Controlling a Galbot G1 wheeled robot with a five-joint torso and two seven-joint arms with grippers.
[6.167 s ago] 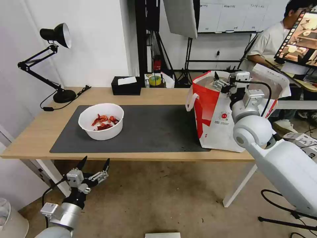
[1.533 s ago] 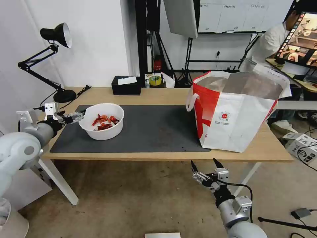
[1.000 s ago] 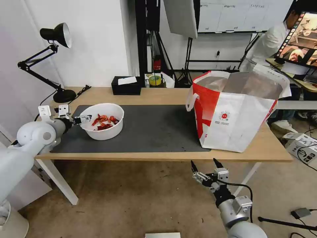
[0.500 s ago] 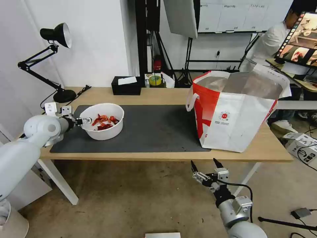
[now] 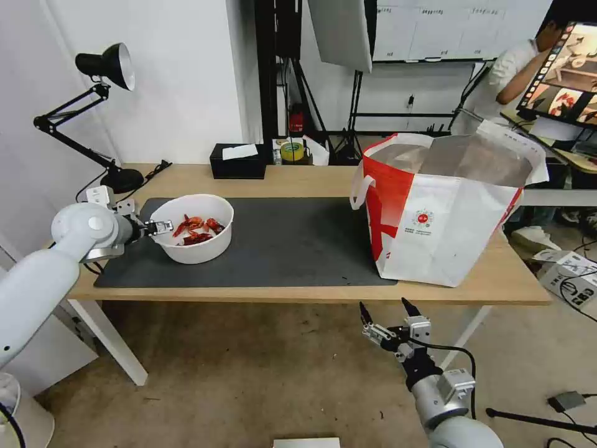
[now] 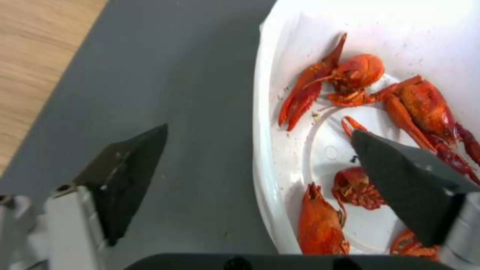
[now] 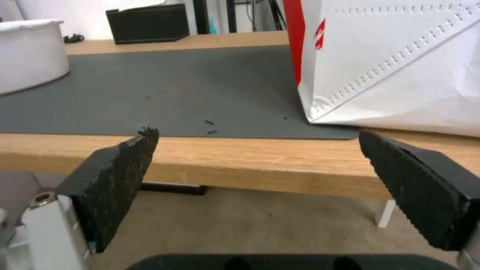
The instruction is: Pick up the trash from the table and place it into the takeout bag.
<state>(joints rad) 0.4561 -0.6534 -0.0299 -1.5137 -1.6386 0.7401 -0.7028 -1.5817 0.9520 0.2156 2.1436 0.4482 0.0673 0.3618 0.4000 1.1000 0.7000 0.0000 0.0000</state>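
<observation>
Left gripper [image 6: 260,165] is spread wide and straddles the near-left wall of the white bowl of crayfish shells [image 5: 193,228]: one pad [image 6: 127,176] hangs outside over the dark grey mat [image 6: 165,75], the other pad [image 6: 405,180] sits inside above the shells, with the rim [image 6: 261,150] running between them. Nothing is clamped yet. In the head view the gripper [image 5: 160,227] reaches in from the robot's left, roughly level with the rim, so the jaw closing line crosses the wall about square. That looks like the relation that matters for a pinch on the rim. I can't tell whether either pad touches the wall. The bowl sits at the left end of the mat on the light-wood table [image 5: 292,180]. The takeout bag [image 5: 444,208] stands open, foil lining showing, at the right end, well apart from the bowl, so any carry runs left to right across the mat. Right gripper [image 5: 388,314] is parked below the table's front edge with fingers apart and empty, nearer the bag than the bowl. The left arm is clearly the nearer one for this pick.
</observation>
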